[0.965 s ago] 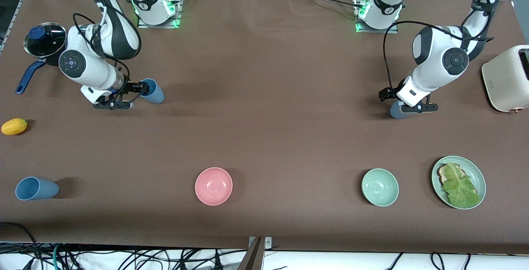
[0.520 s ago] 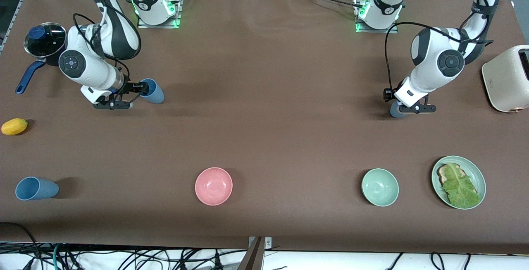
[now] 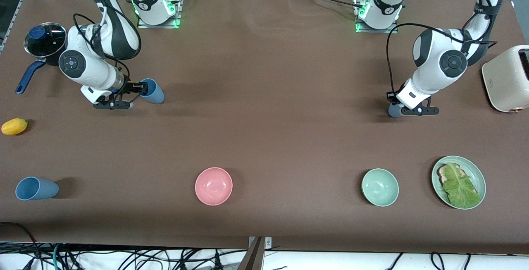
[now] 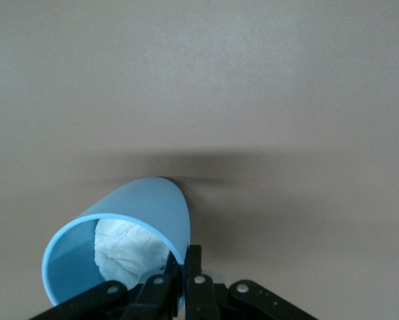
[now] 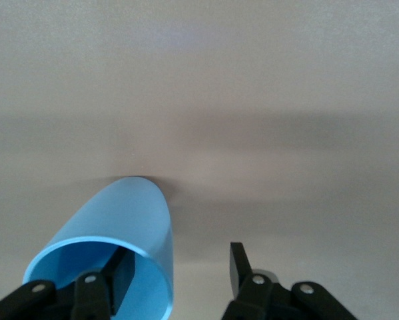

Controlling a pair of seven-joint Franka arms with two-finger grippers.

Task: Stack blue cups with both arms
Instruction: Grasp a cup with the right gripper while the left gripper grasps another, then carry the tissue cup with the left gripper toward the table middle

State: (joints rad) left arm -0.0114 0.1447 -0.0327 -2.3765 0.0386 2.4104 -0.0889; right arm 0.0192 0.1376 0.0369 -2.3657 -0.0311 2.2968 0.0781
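No stack yet. Left gripper [image 3: 392, 103] pinches rim of scrap-filled blue cup [image 4: 122, 252]. Right gripper [image 3: 133, 94] straddles second cup's [image 3: 152, 91] wall, jaws apart. Third cup [image 3: 35, 188] untouched, eight o'clock corner.

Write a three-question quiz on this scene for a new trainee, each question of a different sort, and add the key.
1. True or false: the white scrap lies in the cup at the right gripper.
2. How many blue cups are on the table? A. two B. three C. four
3. Which gripper has open fingers, one inside its cup's rim and one outside?
Key: 1. False; it is in the cup that the left gripper pinches by the wall. 2. B: one at each gripper and a third cup apart, nearest the front camera at the right arm's end. 3. The right gripper.
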